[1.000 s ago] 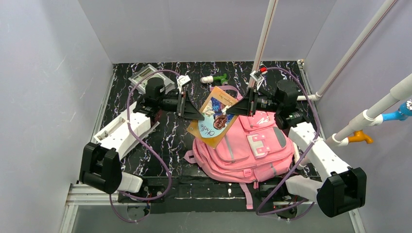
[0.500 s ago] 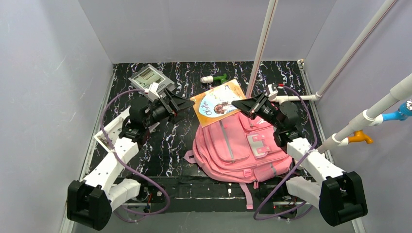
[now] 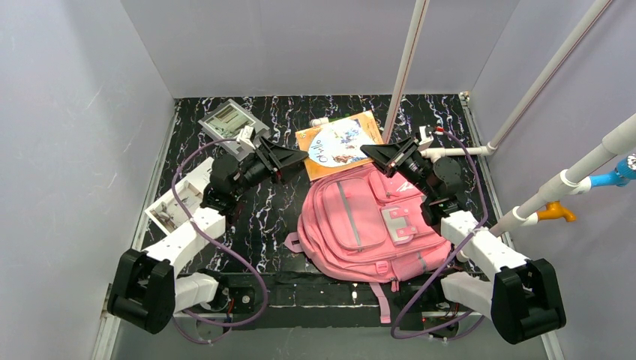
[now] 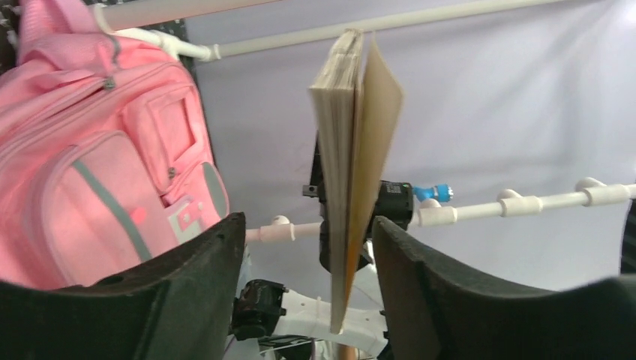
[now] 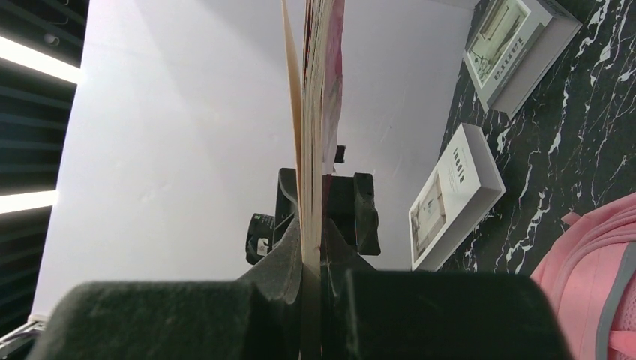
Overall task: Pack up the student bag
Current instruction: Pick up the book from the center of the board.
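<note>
The student bag (image 3: 367, 225) is a large pink backpack lying front-up near the table's front edge; it also shows in the left wrist view (image 4: 90, 150). A book with an orange cover (image 3: 337, 142) is held in the air behind the bag's top. My right gripper (image 3: 373, 152) is shut on the book's right edge, and the book shows edge-on between its fingers in the right wrist view (image 5: 311, 150). My left gripper (image 3: 300, 159) is open at the book's left edge. In the left wrist view the book (image 4: 352, 187) stands edge-on between the spread jaws, touching neither.
A grey-white box (image 3: 232, 120) lies at the back left and a white box (image 3: 176, 202) at the left edge. A green and white object (image 3: 330, 121) lies at the back behind the book. A slanted pole (image 3: 405, 67) and white pipes (image 3: 555, 187) stand at the right.
The book has moved from over the bag's top toward the back of the table and lies flatter, carried by my right gripper. My left gripper has stayed at its left edge.
</note>
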Robot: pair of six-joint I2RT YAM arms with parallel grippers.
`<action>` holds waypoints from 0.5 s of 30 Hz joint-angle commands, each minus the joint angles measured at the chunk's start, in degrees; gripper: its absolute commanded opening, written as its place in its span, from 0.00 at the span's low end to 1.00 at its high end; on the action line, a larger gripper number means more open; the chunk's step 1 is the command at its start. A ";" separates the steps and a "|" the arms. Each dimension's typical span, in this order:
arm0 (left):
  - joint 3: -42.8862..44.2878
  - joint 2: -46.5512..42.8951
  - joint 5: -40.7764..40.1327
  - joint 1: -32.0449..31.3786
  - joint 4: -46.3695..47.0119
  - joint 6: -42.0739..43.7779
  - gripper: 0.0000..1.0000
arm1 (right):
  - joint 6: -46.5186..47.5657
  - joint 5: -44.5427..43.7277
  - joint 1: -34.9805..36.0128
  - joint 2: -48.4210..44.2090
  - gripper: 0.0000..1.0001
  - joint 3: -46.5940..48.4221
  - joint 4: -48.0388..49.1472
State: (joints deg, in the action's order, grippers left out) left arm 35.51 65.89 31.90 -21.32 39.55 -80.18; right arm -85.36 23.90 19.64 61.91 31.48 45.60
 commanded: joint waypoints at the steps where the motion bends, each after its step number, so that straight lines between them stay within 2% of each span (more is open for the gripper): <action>1: -0.24 0.80 1.09 -1.56 13.94 -2.84 0.57 | 0.18 -0.85 0.56 -0.59 0.01 0.64 4.88; 6: 1.86 3.43 2.82 -3.00 13.95 -1.74 0.46 | 3.16 -2.01 1.54 -1.99 0.01 0.16 0.44; 8: 1.85 4.29 3.29 -3.11 13.97 -1.33 0.32 | 3.92 -2.75 2.34 -2.06 0.01 0.29 -0.75; 10: 1.86 4.97 3.89 -3.14 13.85 -0.94 0.07 | 5.34 -3.14 3.51 -1.98 0.01 0.82 -2.86; 11: 1.72 4.91 3.83 -3.12 13.61 -0.79 0.00 | 6.66 -2.86 3.79 -1.97 0.01 1.33 -4.84; 12: 1.49 4.76 3.86 -2.74 13.22 -0.47 0.00 | 8.42 -2.00 3.82 -1.97 0.03 2.02 -7.46; 14: 1.08 4.06 5.00 -1.13 10.19 0.28 0.00 | 16.43 -0.55 3.83 -2.47 0.29 4.95 -17.63; 15: 0.74 3.46 5.92 0.43 8.68 0.43 0.00 | 22.09 -1.11 3.95 -2.84 0.41 7.63 -26.32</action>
State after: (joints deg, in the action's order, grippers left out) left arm 35.57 71.16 35.18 -23.66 50.19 -81.62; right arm -78.74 21.26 22.59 61.10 32.03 37.63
